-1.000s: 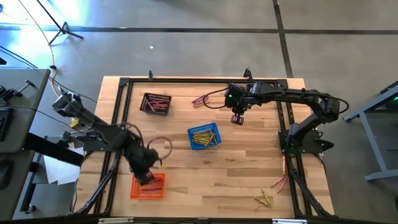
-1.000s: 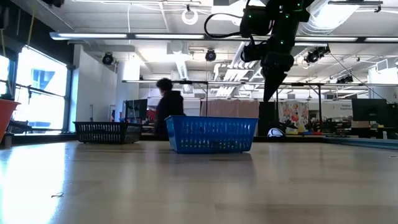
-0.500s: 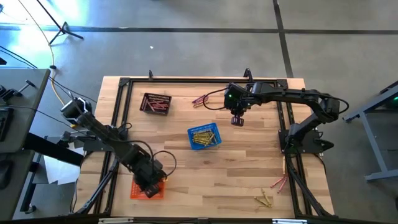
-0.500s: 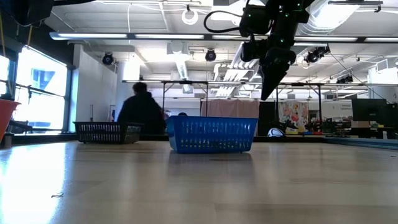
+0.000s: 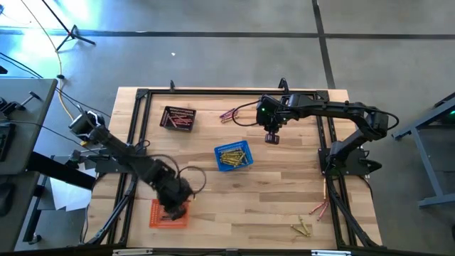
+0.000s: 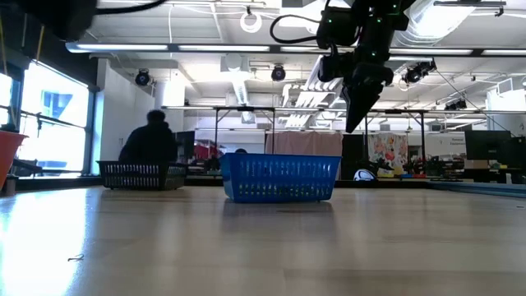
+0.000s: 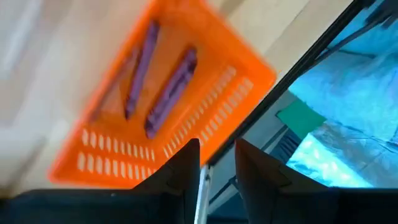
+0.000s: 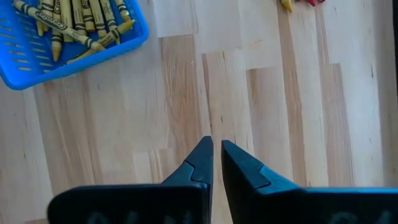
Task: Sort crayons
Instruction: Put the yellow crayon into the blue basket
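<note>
Light wooden table (image 5: 277, 192) holds a blue mesh basket (image 5: 232, 156) of yellow crayons (image 8: 74, 25), a black mesh basket (image 5: 178, 118) and an orange mesh basket (image 7: 168, 106) with purple crayons (image 7: 171, 93). Left gripper (image 5: 174, 203) hangs over the orange one, fingers (image 7: 183, 171) slightly spread, nothing between them. Right gripper (image 5: 271, 136) hovers over bare wood beside the blue one, fingers (image 8: 198, 165) nearly pressed together, empty; loose crayons (image 5: 306, 226) lie near the table's front right edge.

My desk (image 5: 270, 192) is pale planked wood with a matt, smooth face. I see perforated plastic in the orange basket (image 7: 211, 68) and blue basket (image 8: 74, 65). The yellow crayons (image 8: 74, 22) wear paper wrappers. My right gripper (image 8: 216, 163) looks matt black plastic.
</note>
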Tool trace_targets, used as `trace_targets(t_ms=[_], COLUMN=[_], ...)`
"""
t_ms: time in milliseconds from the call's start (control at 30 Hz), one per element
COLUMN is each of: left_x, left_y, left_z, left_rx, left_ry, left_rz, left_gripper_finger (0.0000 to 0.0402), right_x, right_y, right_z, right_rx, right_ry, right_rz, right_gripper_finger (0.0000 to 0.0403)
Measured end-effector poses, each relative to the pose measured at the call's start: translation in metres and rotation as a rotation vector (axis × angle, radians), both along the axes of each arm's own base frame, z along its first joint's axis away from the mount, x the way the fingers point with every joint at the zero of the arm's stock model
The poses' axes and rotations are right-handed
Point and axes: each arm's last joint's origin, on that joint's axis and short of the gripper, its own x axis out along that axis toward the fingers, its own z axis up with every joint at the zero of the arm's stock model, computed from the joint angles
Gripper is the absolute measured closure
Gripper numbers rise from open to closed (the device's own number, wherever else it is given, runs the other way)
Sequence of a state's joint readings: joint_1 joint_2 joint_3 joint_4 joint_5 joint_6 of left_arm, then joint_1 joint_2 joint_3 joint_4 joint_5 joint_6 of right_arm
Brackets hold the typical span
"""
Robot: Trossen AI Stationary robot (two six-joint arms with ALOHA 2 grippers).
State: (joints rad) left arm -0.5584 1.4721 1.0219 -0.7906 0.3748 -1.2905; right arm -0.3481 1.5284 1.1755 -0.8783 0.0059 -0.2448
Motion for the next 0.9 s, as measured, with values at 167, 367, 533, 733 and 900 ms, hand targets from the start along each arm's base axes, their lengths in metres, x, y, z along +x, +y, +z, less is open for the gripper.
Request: trace_targets(t_ms=[167,367,533,733,900], left_x=[0.018,0.042,0.057,0.08,0.095], left_y=[0.041,0.12,0.195,0.264,0.296], left_z=[0.001,0.0,0.006,0.001,-0.034], left_rx=[0.053,0.412,0.667,0.764,0.645], left_ry=[-0.109,-0.282,-0.407,-0.633,-0.613], left_rz=[-0.085,-0.104,0.052,0.166,0.213], left_gripper_finger=[0.0312,0.0312,0.0312,0.0312,0.0312], right_x=[0.0,0.0,0.0,-0.001,-0.009], right_y=[0.0,0.0,0.0,-0.004,-0.016], right_z=[0.0,0.0,0.0,0.0,-0.001], right_rx=[-0.008,-0.008,-0.004,-0.009,0.018], right_ry=[0.003,0.002,0.001,0.001,0.023], right_rz=[0.024,0.024,0.009,-0.086,-0.2], right_gripper_finger=[0.0387,0.0387,0.0387,0.0387,0.0387])
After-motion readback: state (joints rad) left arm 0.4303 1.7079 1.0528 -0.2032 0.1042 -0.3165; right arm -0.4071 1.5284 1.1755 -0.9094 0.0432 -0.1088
